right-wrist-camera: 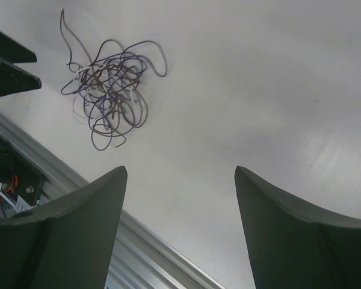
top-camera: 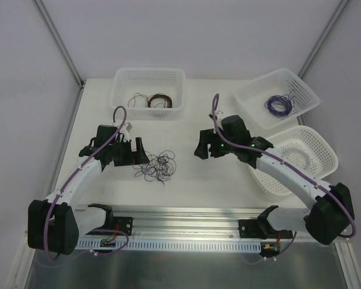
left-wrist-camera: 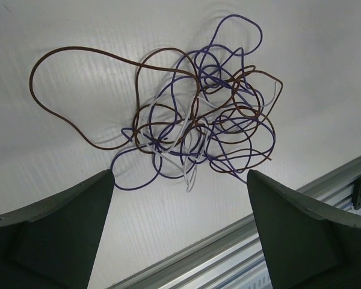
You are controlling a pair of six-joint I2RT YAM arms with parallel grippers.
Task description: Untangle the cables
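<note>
Left fingers, spread wide, flank the cables.

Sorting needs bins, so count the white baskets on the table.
3. First basket: far edge, left of centre; second basket: far right; third basket: nearer right, partly behind the right arm.

Three white plastic mesh baskets stand on the white worktop. The back-left basket holds a wound red-brown wire coil beside a loose dark wire. The back-right basket holds a purple coil. The near-right basket is partly hidden. An aluminium rail runs along the near edge.
</note>
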